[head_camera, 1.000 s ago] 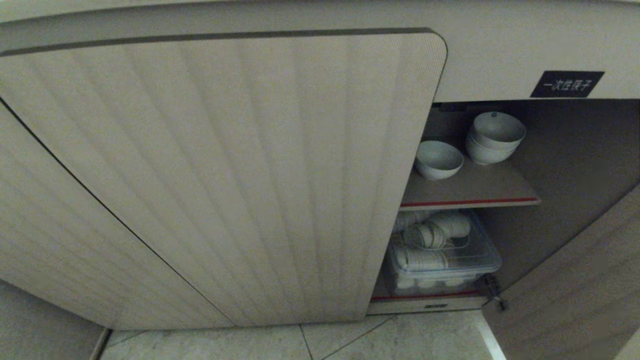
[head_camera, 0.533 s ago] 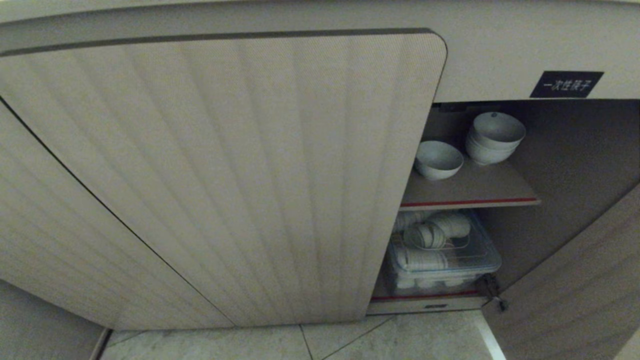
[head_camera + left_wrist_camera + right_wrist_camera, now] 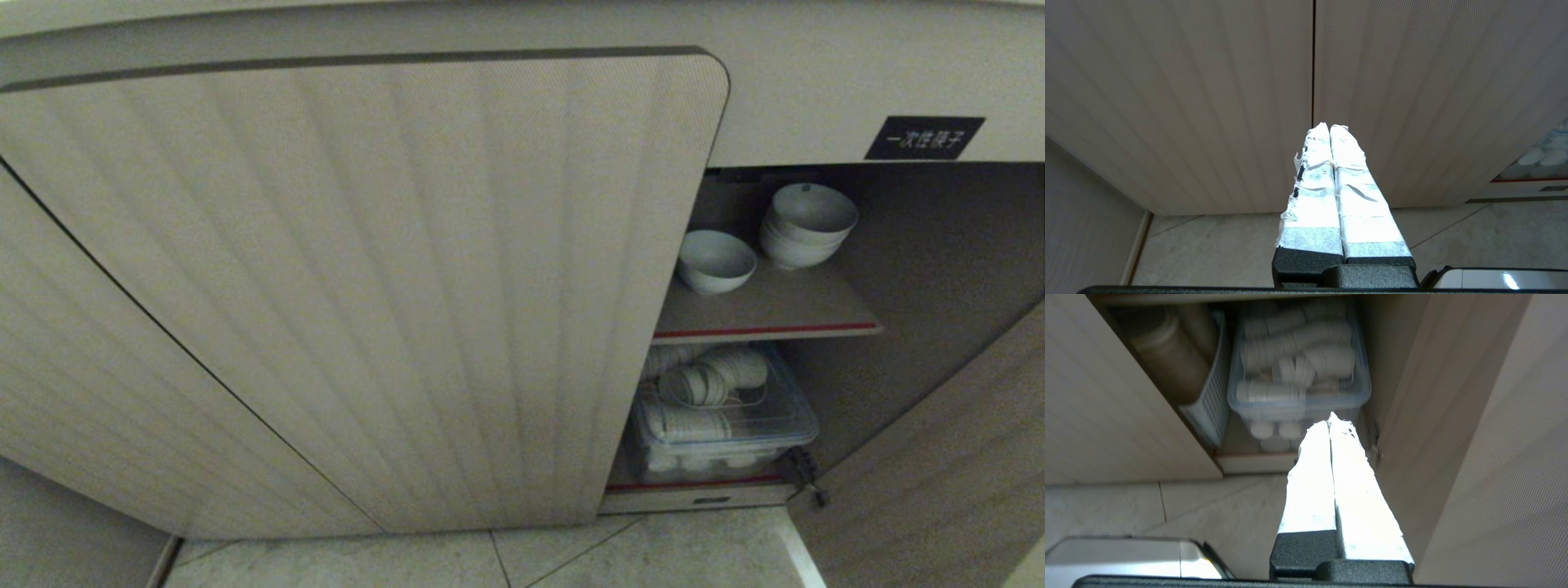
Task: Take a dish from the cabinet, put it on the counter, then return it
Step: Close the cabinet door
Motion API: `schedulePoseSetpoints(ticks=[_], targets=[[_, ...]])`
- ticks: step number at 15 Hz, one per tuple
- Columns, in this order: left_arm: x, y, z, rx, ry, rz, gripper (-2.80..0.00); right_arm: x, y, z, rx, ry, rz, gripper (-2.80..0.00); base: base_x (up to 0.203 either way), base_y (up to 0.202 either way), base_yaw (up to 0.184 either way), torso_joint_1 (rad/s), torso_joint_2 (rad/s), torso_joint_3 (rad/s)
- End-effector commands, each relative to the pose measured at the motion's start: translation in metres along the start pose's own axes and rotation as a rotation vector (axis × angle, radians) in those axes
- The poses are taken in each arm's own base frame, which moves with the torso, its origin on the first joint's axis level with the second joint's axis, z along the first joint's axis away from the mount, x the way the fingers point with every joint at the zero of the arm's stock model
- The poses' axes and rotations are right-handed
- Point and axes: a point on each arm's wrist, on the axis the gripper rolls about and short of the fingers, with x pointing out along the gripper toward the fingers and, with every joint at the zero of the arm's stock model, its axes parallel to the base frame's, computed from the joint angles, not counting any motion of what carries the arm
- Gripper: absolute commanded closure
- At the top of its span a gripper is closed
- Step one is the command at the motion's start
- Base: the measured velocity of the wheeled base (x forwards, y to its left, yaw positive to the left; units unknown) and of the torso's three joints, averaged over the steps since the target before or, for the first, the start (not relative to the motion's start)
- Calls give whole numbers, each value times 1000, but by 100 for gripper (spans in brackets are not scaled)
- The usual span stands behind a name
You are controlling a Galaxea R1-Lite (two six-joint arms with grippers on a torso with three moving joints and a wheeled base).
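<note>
While both pincers stay pressed shut and empty, we see the small glossy white bowl [image 3: 717, 260] on the red-edged shelf [image 3: 767, 331], above the right pincer [image 3: 1329, 421], the nearer one; the left pincer [image 3: 1329, 126] faces the ribbed beige door [image 3: 1208, 102].

The bowl [image 3: 717, 260] is looking shiny and smooth, the door [image 3: 367, 286] bumpy with ribs, the box [image 3: 722, 429] clear plastic.

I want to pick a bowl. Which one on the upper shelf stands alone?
The single white bowl nearer the closed door; the others are stacked.

Left tool [image 3: 1329, 127] closed, right tool [image 3: 1329, 418] closed — empty
</note>
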Motion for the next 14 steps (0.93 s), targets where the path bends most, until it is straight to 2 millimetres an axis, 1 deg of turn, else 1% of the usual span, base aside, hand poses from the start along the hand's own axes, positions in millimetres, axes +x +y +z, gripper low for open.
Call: schedulePoseSetpoints(ticks=[1,5,14], targets=[[0,0,0,0,0,-1,0,-4,0,-1,1,-50,2,0,0,0,0,0,0,0],[0,0,0,0,0,0,0,-4,0,-1,37,-50,2,0,0,0,0,0,0,0],[0,0,0,0,0,1,0,-4,0,-1,38,-54,5,0,0,0,0,0,0,0]])
